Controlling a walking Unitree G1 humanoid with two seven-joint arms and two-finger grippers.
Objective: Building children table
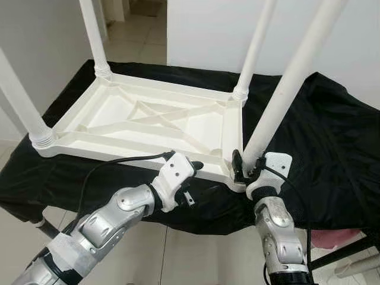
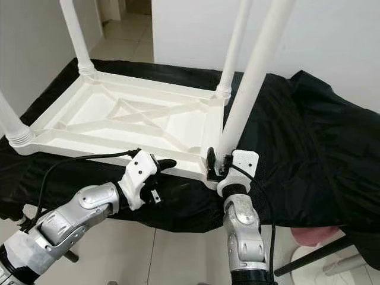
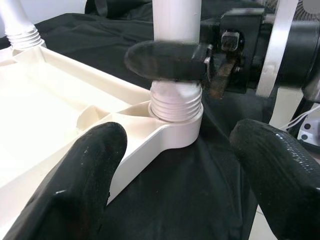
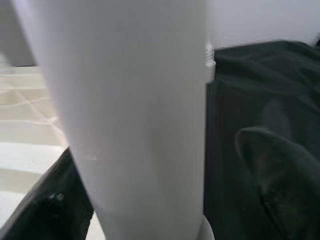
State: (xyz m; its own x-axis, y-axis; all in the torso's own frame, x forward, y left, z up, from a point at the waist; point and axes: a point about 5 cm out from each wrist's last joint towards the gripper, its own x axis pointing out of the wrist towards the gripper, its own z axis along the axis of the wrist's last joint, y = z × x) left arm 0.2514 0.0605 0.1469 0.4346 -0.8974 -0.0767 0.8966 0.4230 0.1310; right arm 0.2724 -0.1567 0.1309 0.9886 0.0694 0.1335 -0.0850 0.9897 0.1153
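A white plastic children's table (image 1: pixel 122 155) lies upside down on a black cloth, its legs pointing up. My right gripper (image 1: pixel 245 167) is open around the front right leg (image 1: pixel 285 89) just above its threaded base, which sits in the corner socket (image 3: pixel 176 107). One right finger (image 3: pixel 165 60) crosses the leg; the leg (image 4: pixel 135 115) stands between the fingers in the right wrist view. My left gripper (image 1: pixel 193 181) is open at the table's front edge, just left of that corner. One of its fingers (image 3: pixel 95 165) is over the rim, the other (image 3: pixel 275 160) over the cloth.
Three more legs stand at the other corners: back left (image 1: pixel 94 35), back right (image 1: pixel 255 47), front left (image 1: pixel 21 107). The black cloth (image 1: pixel 332 136) drapes over the support's front edge. Tiled floor lies below, with a pink object (image 1: pixel 341 237) at lower right.
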